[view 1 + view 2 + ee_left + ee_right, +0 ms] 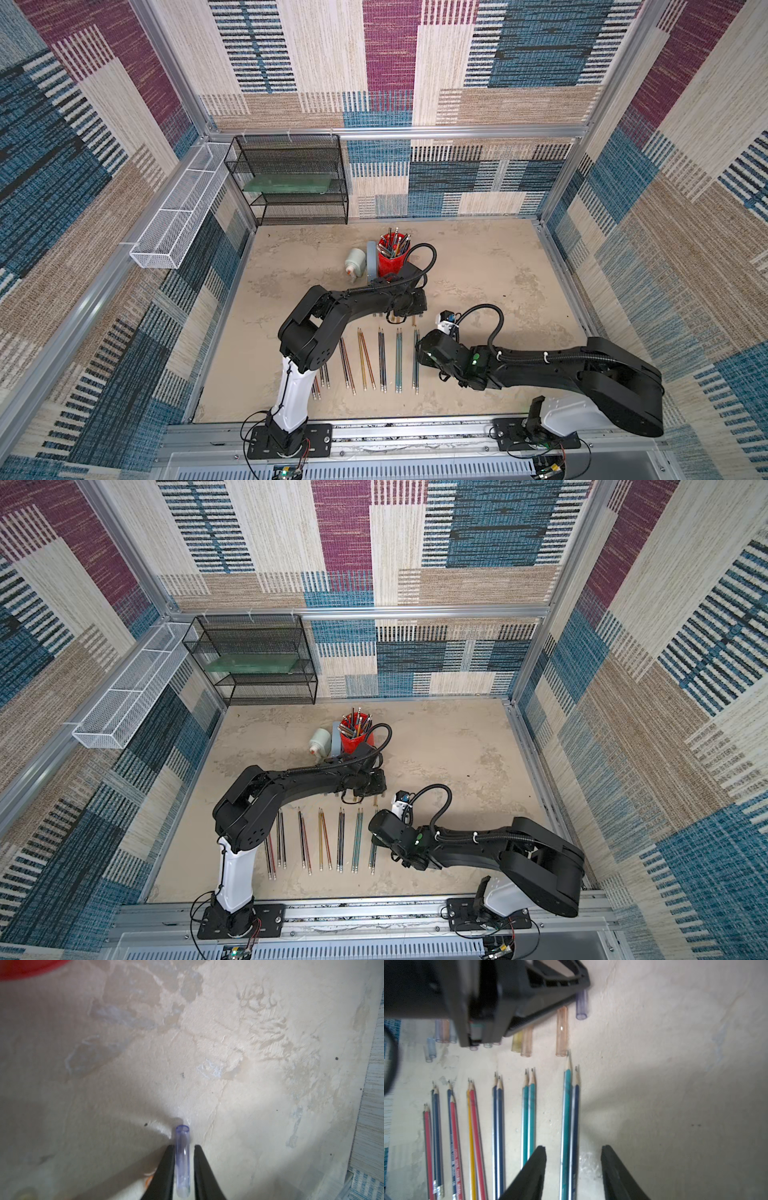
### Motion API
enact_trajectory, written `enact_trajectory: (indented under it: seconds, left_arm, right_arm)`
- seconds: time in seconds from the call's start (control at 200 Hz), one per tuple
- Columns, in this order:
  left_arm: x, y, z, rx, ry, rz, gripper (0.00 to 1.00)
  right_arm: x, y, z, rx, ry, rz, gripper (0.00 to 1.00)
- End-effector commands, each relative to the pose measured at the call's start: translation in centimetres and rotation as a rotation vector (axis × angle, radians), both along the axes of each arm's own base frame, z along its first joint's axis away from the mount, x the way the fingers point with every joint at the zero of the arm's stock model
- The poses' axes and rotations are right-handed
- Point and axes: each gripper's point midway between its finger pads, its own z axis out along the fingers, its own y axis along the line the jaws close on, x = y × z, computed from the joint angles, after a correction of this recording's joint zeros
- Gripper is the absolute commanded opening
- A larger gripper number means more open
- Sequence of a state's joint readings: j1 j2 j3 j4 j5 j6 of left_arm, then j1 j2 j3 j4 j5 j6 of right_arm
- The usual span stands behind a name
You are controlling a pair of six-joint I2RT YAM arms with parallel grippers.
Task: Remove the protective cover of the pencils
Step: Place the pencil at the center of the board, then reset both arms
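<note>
On the beige table (498,270) the pencils (497,1126) are lying in a row of pairs. Their sharpened tips are bare and pointing away from my bases, and their eraser ends are facing towards me. Just beyond the tips, a line of clear tinted caps (562,1030) is lying loose on the surface.

At my right end of the row, a teal pencil (566,1115) and a blue pencil (576,1126) are lying side by side. My right gripper (573,1147) is hovering over this pair with its jaws spread wide, one on each side, and gripping nothing.

I am reaching my left gripper (184,1146) out past the line of caps. Its jaws are standing slightly parted around a purple-tinted cap (182,1157). One finger is sitting against the tube while a narrow gap is showing on the other side, so I am not squeezing it. Whether the tube is resting on the table I cannot tell.

Farther back, a red cup (392,253) is standing with more pencils in it, and a white bottle (355,262) is lying beside it. Against the rear wall a black mesh shelf (291,178) is standing, and a white mesh basket (183,212) is hanging on the side wall.
</note>
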State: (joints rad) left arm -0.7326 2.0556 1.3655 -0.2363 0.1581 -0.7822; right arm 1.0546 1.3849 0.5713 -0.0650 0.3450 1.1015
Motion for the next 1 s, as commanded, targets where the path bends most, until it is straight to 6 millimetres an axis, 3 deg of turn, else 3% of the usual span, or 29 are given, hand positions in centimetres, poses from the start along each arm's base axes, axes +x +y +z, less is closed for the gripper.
enact_trajectory:
  seconds: [0.0,0.065,0.16,0.311,0.421,0.521,0.621,0.671,0.741,0.796,0.911,0.992]
  left_arm:
    - [0.2,0.2,1.2,0.012,-0.020,-0.008,0.25]
    - [0.3,0.2,2.0,0.005,-0.028,-0.009,0.29]
    - [0.2,0.2,3.1,-0.003,-0.033,-0.009,0.32]
    - [-0.4,0.6,7.5,-0.045,-0.083,-0.015,0.35]
    - [-0.7,3.6,12.6,-0.029,-0.206,0.045,0.48]
    - [0.1,8.8,17.3,0.007,-0.364,0.168,0.59]
    - [1.1,17.1,19.9,0.117,-0.544,0.378,0.75]
    - [1.7,22.6,20.8,0.224,-0.647,0.571,0.77]
    - [2.2,27.4,20.1,0.296,-0.732,0.637,0.78]
    - [2.2,30.5,18.1,0.339,-0.760,0.650,0.82]
    - [1.9,36.7,13.9,0.464,-0.751,0.679,0.82]
    - [2.1,38.7,11.7,0.522,-0.716,0.662,0.78]
  right_arm:
    - [0.1,-1.9,1.9,-0.035,-0.038,-0.050,0.60]
    - [0.2,-3.7,3.6,-0.039,-0.065,-0.100,0.72]
    - [0.8,-6.8,6.4,-0.044,-0.103,-0.177,0.99]
    - [3.2,-10.2,12.8,-0.088,-0.259,-0.186,0.95]
    - [6.3,-13.0,17.7,-0.094,-0.357,-0.241,0.95]
    - [8.8,-13.7,19.9,-0.110,-0.526,-0.206,0.96]
    - [10.8,-16.3,19.8,-0.224,-0.670,-0.229,0.95]
    - [12.0,-18.6,19.5,-0.294,-0.702,-0.261,0.95]
    - [13.2,-22.8,18.1,-0.370,-0.662,-0.377,0.95]
    - [13.6,-25.9,16.5,-0.385,-0.619,-0.475,0.95]
    - [13.7,-28.8,13.9,-0.458,-0.633,-0.553,0.95]
    - [13.5,-30.2,12.2,-0.544,-0.622,-0.609,0.95]
